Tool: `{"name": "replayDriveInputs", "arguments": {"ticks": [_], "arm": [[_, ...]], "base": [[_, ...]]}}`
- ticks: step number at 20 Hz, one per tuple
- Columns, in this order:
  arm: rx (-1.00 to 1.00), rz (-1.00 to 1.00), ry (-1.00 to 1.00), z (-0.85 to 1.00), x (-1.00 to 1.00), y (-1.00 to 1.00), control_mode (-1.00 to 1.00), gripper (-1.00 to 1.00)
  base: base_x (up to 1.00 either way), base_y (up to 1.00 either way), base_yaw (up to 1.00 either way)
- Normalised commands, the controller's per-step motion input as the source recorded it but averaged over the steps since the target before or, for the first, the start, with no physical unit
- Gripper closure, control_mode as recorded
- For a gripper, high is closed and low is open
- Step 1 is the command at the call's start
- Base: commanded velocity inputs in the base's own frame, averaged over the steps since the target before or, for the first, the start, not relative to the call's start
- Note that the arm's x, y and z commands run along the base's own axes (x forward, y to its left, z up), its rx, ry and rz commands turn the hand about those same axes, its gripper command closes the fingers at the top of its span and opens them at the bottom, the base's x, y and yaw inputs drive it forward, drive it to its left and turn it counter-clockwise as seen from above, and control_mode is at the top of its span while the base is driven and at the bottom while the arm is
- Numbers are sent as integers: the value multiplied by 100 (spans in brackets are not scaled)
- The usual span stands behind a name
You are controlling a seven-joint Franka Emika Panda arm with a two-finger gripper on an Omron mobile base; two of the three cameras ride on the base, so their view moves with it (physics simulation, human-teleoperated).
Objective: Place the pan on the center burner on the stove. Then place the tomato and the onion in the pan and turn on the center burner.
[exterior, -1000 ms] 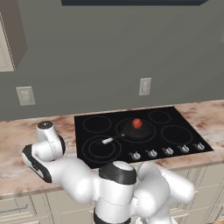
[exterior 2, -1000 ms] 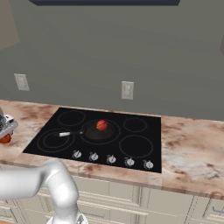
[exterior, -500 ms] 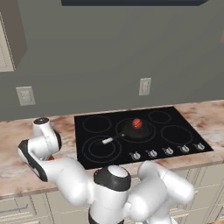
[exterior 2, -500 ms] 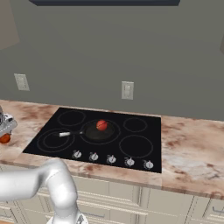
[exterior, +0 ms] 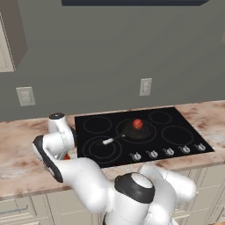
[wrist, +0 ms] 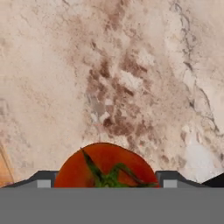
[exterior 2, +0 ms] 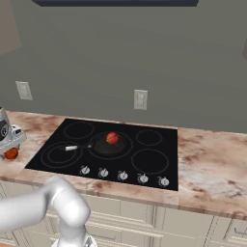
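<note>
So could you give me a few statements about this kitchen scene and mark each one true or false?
1. The pan sits on the stove's center burner. True.
2. The onion lies on the counter. False: it is in the pan.
3. The tomato is between the gripper's fingertips on the counter. True.
4. The tomato is already in the pan. False: it is still left of the stove.
5. The pan's handle points toward the wall. False: it points left.

Gripper (wrist: 105, 180) pointing down, fingers (wrist: 43, 180) spread wide
</note>
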Motion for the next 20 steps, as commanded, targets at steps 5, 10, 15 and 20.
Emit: {"name": "replayDriveInputs", "arguments": {"ticks": [5,10,15,20], "arm": [[4,-11,-15,88,-2,-54,-100,100],[3,-14,-7,66,0,-61,-100,100],[4,-17,1,13,14,-93,-100,100],[6,-10,4,0,22,-99,-100,100]], "base": [[0,0,0],[0,0,0],[0,0,0],[0,0,0]]}}
